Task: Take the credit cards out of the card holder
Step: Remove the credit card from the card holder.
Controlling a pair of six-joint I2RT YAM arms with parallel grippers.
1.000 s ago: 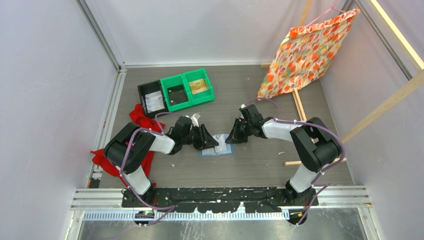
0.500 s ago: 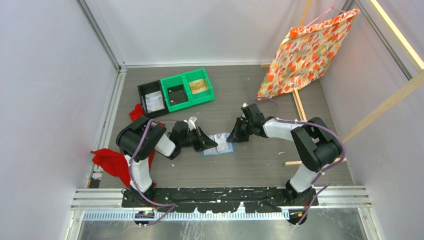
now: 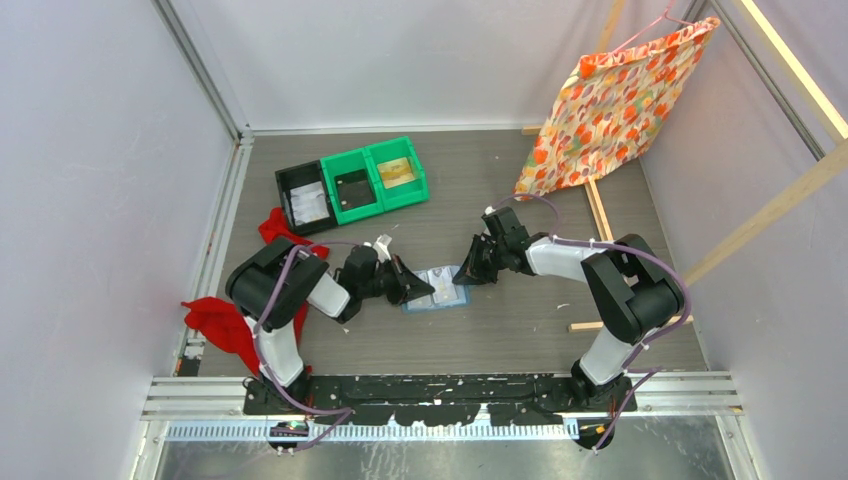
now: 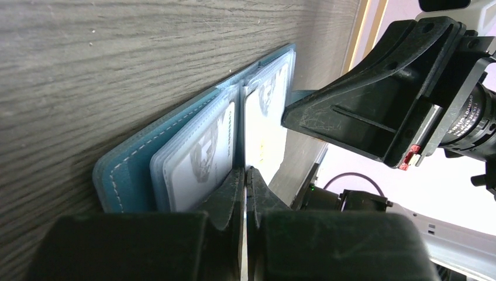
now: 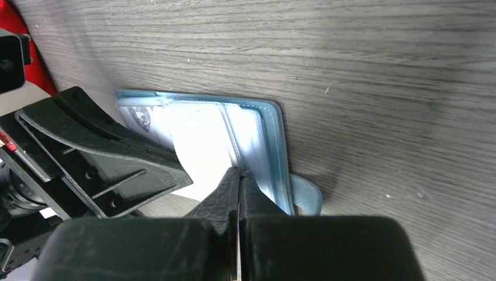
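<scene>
The card holder (image 3: 436,290) lay open and flat on the grey worktop (image 3: 500,330), roughly midway between the two arms. In the left wrist view its light-blue cover and clear pockets faced up, with pale cards (image 4: 202,155) seated in them.

The left end effector (image 3: 418,286) stood at the left edge of the card holder. Its fingers (image 4: 234,190) were clenched together with no gap visible, their tips at the near edge of the pockets, at the fold between the two halves. Whether they pinched a card edge or a pocket could not be told.

The right end effector (image 3: 470,275) stood at the right, far corner of the card holder, opposite the left one. Its fingers (image 5: 231,190) were likewise clenched, with the tips resting at the edge of the clear pockets beside the blue cover. A hold on a card could not be confirmed.

The two end effectors were near each other, with the card holder between them.
</scene>
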